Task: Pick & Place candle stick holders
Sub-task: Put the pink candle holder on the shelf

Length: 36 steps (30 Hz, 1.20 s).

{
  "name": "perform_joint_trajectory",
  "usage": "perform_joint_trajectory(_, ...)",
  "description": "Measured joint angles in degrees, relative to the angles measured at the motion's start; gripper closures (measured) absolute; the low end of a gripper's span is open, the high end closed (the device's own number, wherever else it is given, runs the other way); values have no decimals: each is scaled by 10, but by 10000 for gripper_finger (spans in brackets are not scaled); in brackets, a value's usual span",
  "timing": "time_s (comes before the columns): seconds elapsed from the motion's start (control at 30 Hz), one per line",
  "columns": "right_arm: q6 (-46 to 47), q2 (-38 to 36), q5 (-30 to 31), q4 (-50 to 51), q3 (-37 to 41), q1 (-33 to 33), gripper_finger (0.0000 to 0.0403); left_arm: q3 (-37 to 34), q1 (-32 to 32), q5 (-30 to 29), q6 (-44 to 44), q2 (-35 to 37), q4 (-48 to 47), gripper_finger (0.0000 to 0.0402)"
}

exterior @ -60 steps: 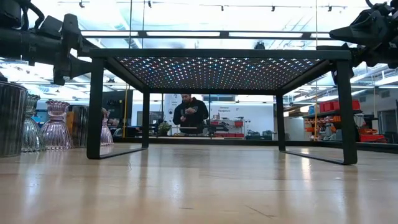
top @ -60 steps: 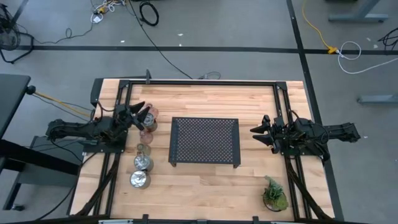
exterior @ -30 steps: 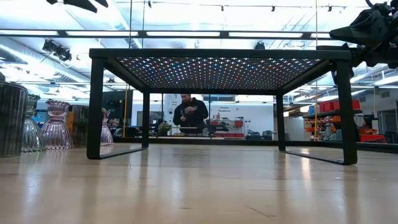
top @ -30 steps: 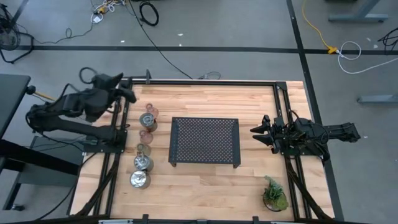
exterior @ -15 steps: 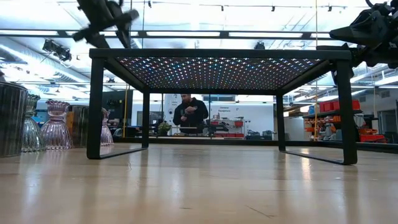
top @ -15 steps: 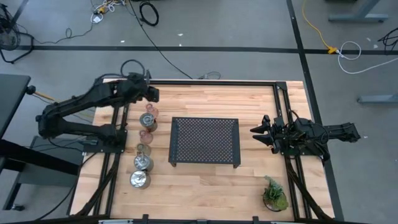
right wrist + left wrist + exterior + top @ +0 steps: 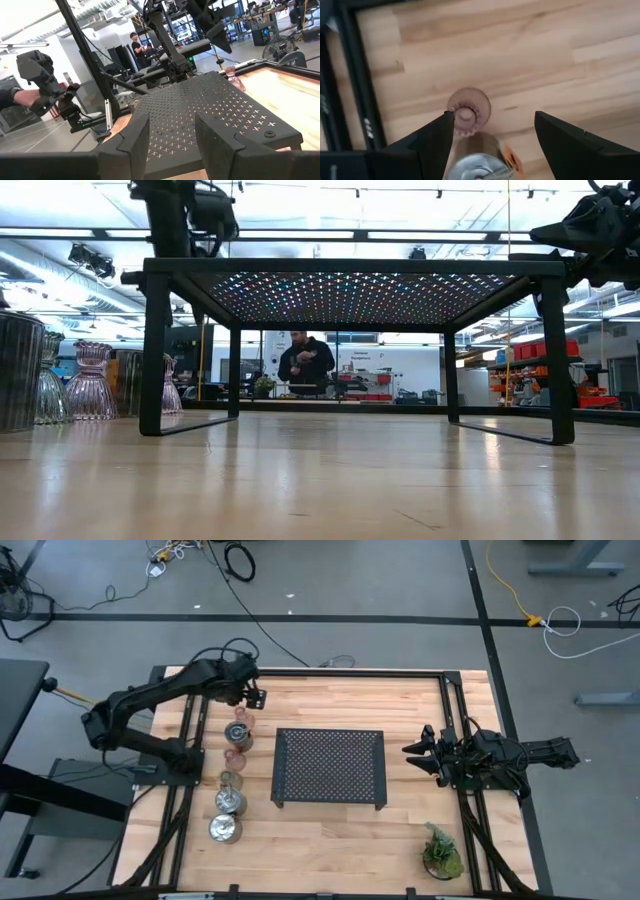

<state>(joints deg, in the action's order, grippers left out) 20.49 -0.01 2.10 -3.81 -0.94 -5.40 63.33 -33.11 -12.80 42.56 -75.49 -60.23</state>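
— Where the high view looks down, what shows?
— Left gripper [image 7: 252, 698] hovers above the holders [image 7: 232, 775], lined up at the tray's [image 7: 330, 768] nine o'clock; right gripper [image 7: 418, 757] waits at three o'clock.
— And the left wrist view?
— Fingers [image 7: 437, 145] spread open over a pink holder [image 7: 468, 111]. The right wrist view shows its fingers [image 7: 125, 142] apart too, empty.

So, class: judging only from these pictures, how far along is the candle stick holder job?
Nothing looks placed yet: the candle stick holders stand in a row beside the black tray, whose top is bare. In hand: the left gripper hangs open above the pink glass holder at the row's far end, holding nothing. The right gripper waits open beside the tray. All the picking and placing remains.
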Motion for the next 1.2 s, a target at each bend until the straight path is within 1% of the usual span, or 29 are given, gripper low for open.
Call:
perform_joint_trajectory(0.07, 0, 0, 0, 0, 0, 0, 245, 0, -5, 16, 2, -10, 0, 121)
perform_joint_trajectory(0.23, 0, 0, 0, 0, 0, 0, 245, 0, -7, 10, -8, -32, -4, 121)
perform_joint_trajectory(0.43, 0, 0, 0, 0, 0, 0, 245, 0, -16, 11, -12, -54, -38, 121)
perform_joint_trajectory(0.6, 0, 0, 0, 0, 0, 0, 245, 1, -16, 17, -9, -62, -38, 122)
perform_joint_trajectory(0.93, 0, 0, 0, 0, 0, 0, 245, 1, -16, 24, -7, -106, -45, 122)
perform_joint_trajectory(1.2, 0, 0, 0, 0, 0, 0, 245, 1, -17, 11, 3, -144, -47, 122)
